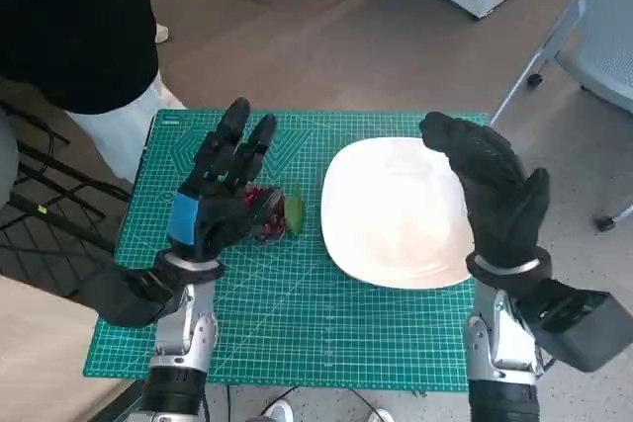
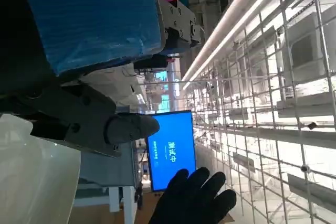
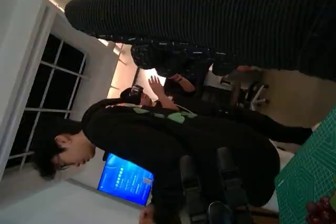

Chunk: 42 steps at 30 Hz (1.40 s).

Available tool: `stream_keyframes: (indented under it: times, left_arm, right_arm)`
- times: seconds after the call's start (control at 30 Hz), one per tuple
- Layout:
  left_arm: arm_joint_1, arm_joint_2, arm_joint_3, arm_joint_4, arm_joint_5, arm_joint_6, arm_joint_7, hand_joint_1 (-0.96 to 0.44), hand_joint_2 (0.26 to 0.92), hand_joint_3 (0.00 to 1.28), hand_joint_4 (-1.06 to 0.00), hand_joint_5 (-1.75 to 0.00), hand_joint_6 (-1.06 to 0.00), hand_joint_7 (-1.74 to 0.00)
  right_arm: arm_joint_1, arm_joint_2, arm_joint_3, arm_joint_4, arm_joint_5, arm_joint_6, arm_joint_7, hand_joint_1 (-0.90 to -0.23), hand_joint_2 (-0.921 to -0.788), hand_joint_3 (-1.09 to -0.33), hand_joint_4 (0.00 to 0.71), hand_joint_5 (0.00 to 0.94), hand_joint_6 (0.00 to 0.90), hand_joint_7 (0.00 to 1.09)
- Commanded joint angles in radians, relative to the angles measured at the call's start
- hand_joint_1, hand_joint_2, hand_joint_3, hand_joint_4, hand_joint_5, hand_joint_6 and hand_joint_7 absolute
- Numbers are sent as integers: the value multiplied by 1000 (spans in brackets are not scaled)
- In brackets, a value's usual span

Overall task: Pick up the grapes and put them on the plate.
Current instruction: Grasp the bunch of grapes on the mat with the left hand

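while the left robot hand (image 1: 220, 195) hovers, it half-hides the grapes (image 1: 269, 214).

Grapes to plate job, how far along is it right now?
Nothing is delivered yet: the white plate holds no fruit. The grapes lie on the green mat, left of the plate, partly hidden by the left robot hand hovering over them. The right robot hand is raised above the plate's edge, holding nothing. Grasping, lifting and placing remain.

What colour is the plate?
White, the plate shows best in the head view.
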<state>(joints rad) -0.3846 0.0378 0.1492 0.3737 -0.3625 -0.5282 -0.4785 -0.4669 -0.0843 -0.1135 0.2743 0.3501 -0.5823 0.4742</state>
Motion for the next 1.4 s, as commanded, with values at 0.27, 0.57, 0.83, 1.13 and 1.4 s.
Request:
stream_keyframes:
  times: [0.27, 0.57, 0.83, 1.13, 1.4]
  left_arm:
    - [0, -4, -12, -17, 16, -6, 8, -229, 921, 404, -252, -2, -294, -4]
    - [3, -2, -15, -12, 21, -14, 9, -227, 921, 405, -258, -4, -295, -4]
    - [4, -2, -16, -17, 13, -8, 5, -228, 921, 405, -259, -3, -295, -4]
    - [10, 5, -14, -27, 10, 0, 4, -223, 921, 408, -258, -2, -294, -3]
    - [32, 89, -15, -106, 68, 53, 14, -276, 921, 326, -186, 0, -252, -1]
  right_arm:
    - [6, 1, 0, 22, 15, 11, 27, -429, -921, -561, 302, 0, -1, 596]
    - [3, 2, -3, 30, 24, 9, 39, -422, -921, -559, 300, 0, -1, 596]
    - [0, 2, -4, 29, 32, 14, 47, -414, -921, -557, 293, 0, -1, 596]
    - [3, 0, -3, 22, 41, 24, 50, -411, -921, -557, 286, 0, -1, 595]
    - [8, 1, -1, 17, 41, 24, 49, -420, -921, -554, 285, 0, -1, 595]
